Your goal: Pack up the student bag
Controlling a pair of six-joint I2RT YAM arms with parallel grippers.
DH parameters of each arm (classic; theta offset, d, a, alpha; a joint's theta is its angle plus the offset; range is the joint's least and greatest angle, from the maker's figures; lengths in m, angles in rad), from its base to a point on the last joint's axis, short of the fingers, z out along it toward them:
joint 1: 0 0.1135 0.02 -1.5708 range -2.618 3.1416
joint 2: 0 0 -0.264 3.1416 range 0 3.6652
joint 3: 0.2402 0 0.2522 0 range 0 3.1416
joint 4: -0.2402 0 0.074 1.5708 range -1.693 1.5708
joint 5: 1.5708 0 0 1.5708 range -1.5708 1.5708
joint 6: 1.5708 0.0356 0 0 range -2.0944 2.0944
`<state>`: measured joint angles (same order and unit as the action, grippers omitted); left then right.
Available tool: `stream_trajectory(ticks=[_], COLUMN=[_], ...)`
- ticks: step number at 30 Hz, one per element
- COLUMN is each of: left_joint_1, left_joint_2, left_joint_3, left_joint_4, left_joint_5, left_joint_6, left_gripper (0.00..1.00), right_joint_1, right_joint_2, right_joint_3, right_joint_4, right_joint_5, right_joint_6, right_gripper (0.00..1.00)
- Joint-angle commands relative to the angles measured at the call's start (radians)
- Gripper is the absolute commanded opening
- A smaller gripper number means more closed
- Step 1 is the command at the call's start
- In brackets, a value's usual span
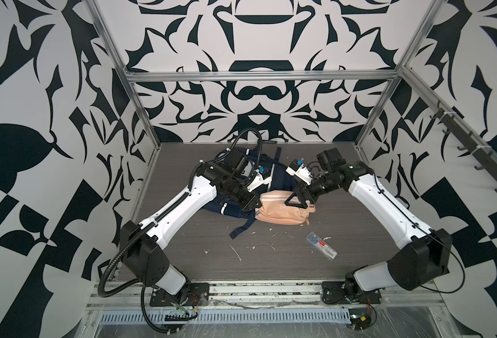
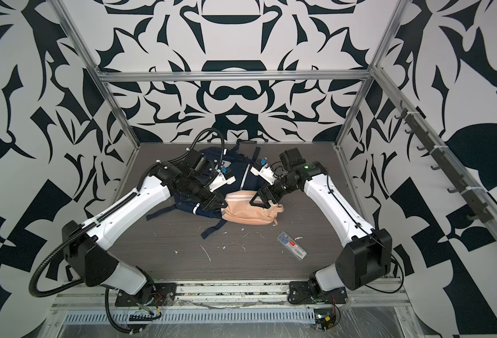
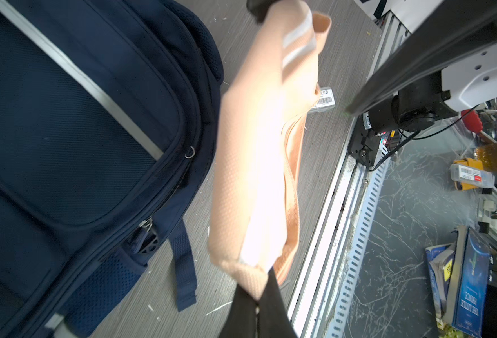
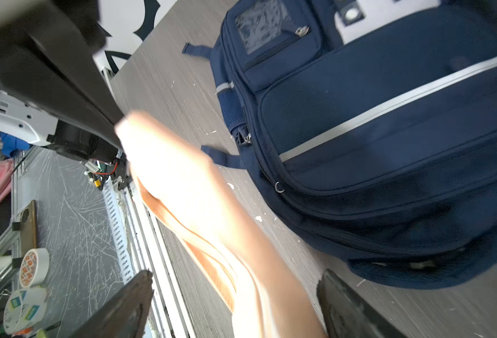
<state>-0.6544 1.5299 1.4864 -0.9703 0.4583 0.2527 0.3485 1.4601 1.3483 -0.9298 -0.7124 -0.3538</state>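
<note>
The student bag (image 1: 280, 180) (image 2: 248, 178), navy with white stripes, lies flat at the back middle of the table. In the wrist views its front pockets (image 3: 65, 131) and clear card window (image 4: 259, 26) show. A peach-pink striped pouch (image 1: 279, 210) (image 2: 247, 215) hangs between both grippers, just in front of the bag. My left gripper (image 1: 254, 204) (image 3: 257, 304) is shut on one end of the pouch (image 3: 256, 146). My right gripper (image 1: 298, 203) (image 4: 235, 278) is open, its fingers either side of the pouch's other end (image 4: 197, 204).
A small clear plastic box with a red label (image 1: 321, 245) (image 2: 293, 245) lies on the table at the front right. A loose navy strap (image 1: 242, 228) trails forward from the bag. Metal frame posts stand at the table corners, and a rail (image 1: 256, 288) runs along the front edge.
</note>
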Motion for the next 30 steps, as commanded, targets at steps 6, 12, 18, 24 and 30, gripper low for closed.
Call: stream_trajectory(ticks=[6, 12, 18, 24, 30], left_joint_1=[0.006, 0.006, 0.006, 0.007, 0.007], left_joint_2=[-0.018, -0.024, -0.037, -0.054, -0.085], left_joint_3=[0.028, 0.036, 0.022, 0.001, -0.050], left_joint_4=[-0.015, 0.008, 0.051, 0.113, 0.214], left_joint_5=[0.012, -0.005, -0.057, -0.074, -0.134], left_joint_6=[0.047, 0.033, 0.009, -0.051, -0.151], left_gripper=[0.00, 0.00, 0.00, 0.00, 0.33], right_joint_1=[0.045, 0.060, 0.061, 0.061, 0.040], right_joint_2=[0.042, 0.034, -0.022, -0.162, -0.242], right_joint_3=[0.021, 0.021, -0.012, -0.137, -0.204], right_joint_4=[0.075, 0.023, 0.049, 0.239, 0.296], right_joint_5=[0.004, 0.029, 0.134, 0.199, 0.312], right_joint_6=[0.023, -0.026, -0.019, 0.076, 0.187], right_gripper=[0.77, 0.42, 0.00, 0.00, 0.00])
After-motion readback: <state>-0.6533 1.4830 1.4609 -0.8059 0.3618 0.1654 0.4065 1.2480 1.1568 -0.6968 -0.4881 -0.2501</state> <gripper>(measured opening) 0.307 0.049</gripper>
